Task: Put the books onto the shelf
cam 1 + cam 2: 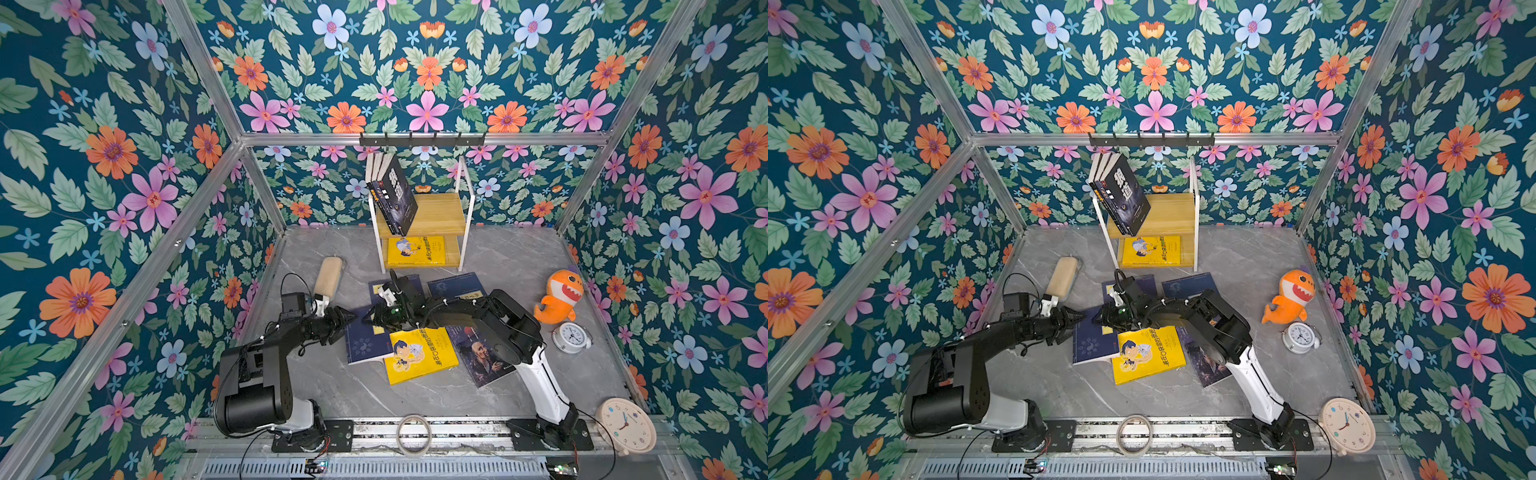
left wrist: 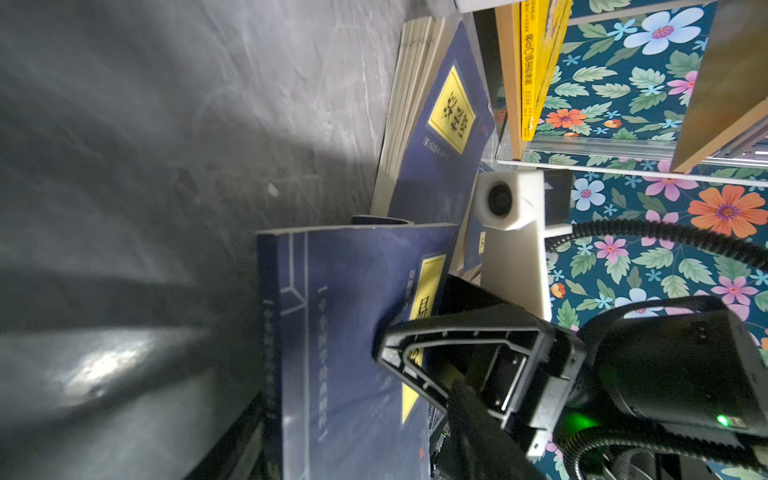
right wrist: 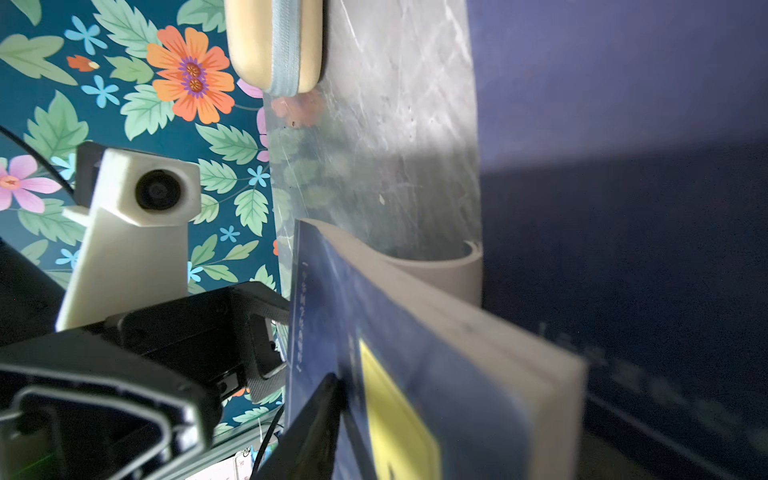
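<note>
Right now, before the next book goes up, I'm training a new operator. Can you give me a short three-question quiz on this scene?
1. True or false: the yellow book on the lower board of the shelf stands upright.
2. The right pincer holds: A a navy book; B a mug; C a spoon.
3. How many yellow books lie on the table?
Key: 1 false, it lies flat; 2 A; 3 one.
</note>
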{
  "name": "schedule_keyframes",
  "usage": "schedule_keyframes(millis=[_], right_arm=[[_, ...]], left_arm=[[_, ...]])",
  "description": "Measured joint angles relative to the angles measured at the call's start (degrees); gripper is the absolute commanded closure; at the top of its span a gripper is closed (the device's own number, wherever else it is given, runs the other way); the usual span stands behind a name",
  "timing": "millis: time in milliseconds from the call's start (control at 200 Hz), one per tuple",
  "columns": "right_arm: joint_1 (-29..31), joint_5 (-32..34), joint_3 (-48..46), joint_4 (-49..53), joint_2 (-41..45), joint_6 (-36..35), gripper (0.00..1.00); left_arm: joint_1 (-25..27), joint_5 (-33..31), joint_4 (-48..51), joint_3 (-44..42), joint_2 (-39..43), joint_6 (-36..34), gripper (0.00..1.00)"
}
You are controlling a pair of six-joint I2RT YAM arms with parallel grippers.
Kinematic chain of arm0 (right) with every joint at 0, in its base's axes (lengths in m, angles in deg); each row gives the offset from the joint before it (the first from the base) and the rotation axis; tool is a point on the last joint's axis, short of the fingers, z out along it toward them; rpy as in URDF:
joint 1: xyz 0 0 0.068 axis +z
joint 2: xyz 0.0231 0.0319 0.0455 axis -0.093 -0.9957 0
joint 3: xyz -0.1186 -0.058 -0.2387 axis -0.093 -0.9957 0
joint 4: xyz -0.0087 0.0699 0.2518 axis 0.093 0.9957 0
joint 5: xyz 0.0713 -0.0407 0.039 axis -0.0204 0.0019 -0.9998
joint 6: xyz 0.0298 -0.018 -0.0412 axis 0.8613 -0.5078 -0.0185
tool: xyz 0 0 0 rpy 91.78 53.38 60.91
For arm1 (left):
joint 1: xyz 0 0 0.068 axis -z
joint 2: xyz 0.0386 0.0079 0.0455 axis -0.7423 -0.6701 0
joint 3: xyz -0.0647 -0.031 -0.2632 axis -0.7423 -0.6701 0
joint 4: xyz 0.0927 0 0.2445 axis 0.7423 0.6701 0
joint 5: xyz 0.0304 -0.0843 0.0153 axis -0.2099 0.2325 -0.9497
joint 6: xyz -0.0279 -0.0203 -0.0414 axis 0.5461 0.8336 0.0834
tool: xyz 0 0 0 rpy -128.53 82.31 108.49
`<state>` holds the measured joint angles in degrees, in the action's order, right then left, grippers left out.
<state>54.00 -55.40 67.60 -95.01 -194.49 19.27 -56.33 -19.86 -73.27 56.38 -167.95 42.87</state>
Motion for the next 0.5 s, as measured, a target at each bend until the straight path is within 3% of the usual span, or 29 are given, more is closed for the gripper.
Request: schedule_keyframes(millis=[235,430,500], right_arm=[[-0.07,2.89,-1.22,2.86,4.02,0.13,0.51],[-0.07,4.00,-5.07,3.85,10.62,-0.07,0.41],[-0.24,4.33,-7.74,2.84,14.05,-0.02,0.34]], left_arm=[[-0.33,-1.01,2.69,1.81,2.38,-1.62,1.00],[-1.03,-0.90,5.95,4.52,7.37,-3.80,1.00],[-1.14,-0.94,7.37,6.73,8.90,-5.11,1.00]])
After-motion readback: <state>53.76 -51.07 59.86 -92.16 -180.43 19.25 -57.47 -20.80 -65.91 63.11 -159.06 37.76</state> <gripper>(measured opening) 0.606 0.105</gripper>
